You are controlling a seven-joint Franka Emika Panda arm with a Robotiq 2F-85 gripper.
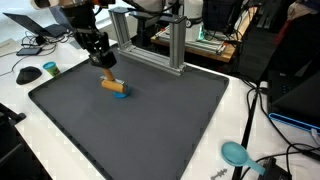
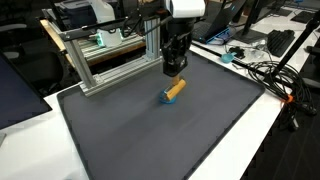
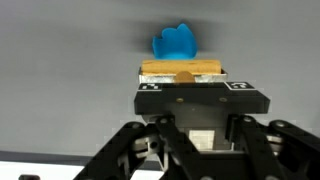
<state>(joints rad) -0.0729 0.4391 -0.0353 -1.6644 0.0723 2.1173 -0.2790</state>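
Surface: dark mat [image 1: 150, 125] on white desk [image 1: 238, 115] | Hand [image 1: 104, 68]: clamped on wooden roller [image 1: 110, 84] | Roller: between the fingers, over the mat | Blue piece [image 1: 121, 95]: touching roller, just beyond hand's fingertips

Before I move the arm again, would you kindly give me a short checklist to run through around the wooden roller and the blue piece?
1. Claw shut on the wooden roller: ok; the wrist view shows the roller between the fingers.
2. Roller level: ok; it slants in both exterior views only through perspective.
3. Roller free of the blue piece: cannot tell; they look touching or very close.
4. Aluminium frame apart from the claw: ok.
5. Cables off the mat: ok.
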